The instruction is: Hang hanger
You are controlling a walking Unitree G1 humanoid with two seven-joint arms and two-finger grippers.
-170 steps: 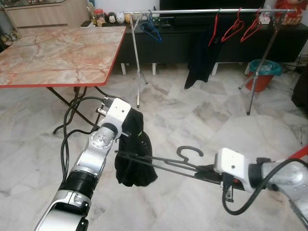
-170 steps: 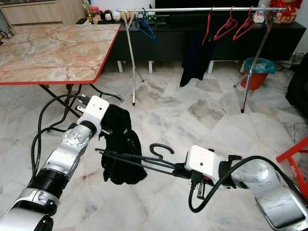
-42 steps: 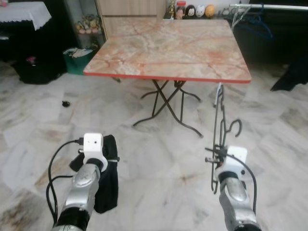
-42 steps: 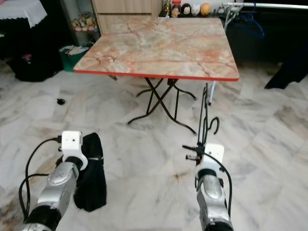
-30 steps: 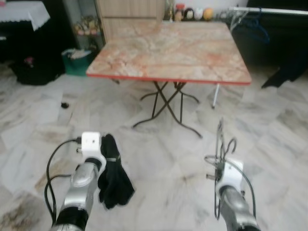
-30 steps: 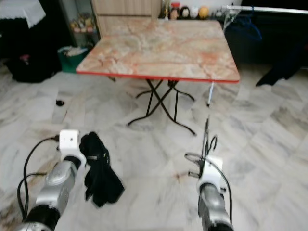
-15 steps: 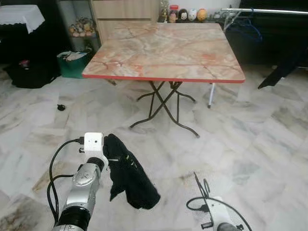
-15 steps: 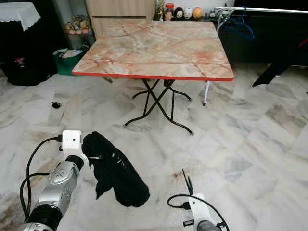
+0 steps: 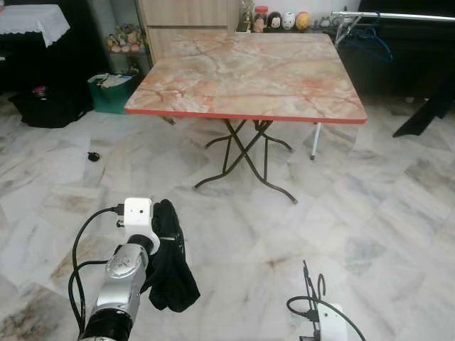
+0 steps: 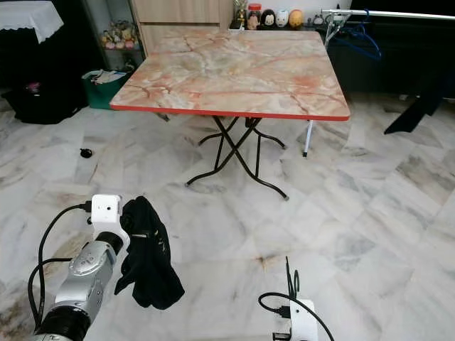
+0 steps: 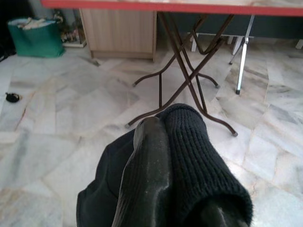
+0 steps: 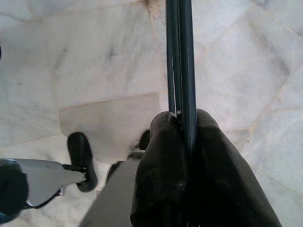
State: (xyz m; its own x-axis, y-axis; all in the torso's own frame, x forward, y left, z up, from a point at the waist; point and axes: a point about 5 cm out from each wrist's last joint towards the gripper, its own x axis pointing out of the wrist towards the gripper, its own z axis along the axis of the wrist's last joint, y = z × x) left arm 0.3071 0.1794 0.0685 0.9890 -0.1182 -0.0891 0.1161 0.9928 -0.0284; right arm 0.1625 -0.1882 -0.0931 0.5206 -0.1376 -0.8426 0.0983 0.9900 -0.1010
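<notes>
Hanging from the left gripper (image 11: pixel 170 156), a limp black knitted garment (image 9: pixel 170 273) drapes below the silver left forearm, low on the left above the floor. In the left wrist view the ribbed knit wraps one side of the gripper, so one finger is covered; the other glossy black finger (image 11: pixel 147 170) presses flat against the cloth, clamping it. Behind stands a square folding table with a pink marble-patterned top, red edge (image 9: pixel 242 116) and crossed dark metal legs. The floor is polished white-grey veined marble tile (image 9: pixel 370 213). Far right at the top, a chrome clothes rail (image 9: pixel 398 15) carries a blue hanger (image 9: pixel 366 39); the rail is cut off by the picture edge. Low on the right, the right gripper (image 12: pixel 182 127) pinches a thin black wire hanger (image 12: pixel 180 56) between closed fingers; its hook (image 9: pixel 320 285) and upper wires rise above the white wrist housing, the rest is cut off.
</notes>
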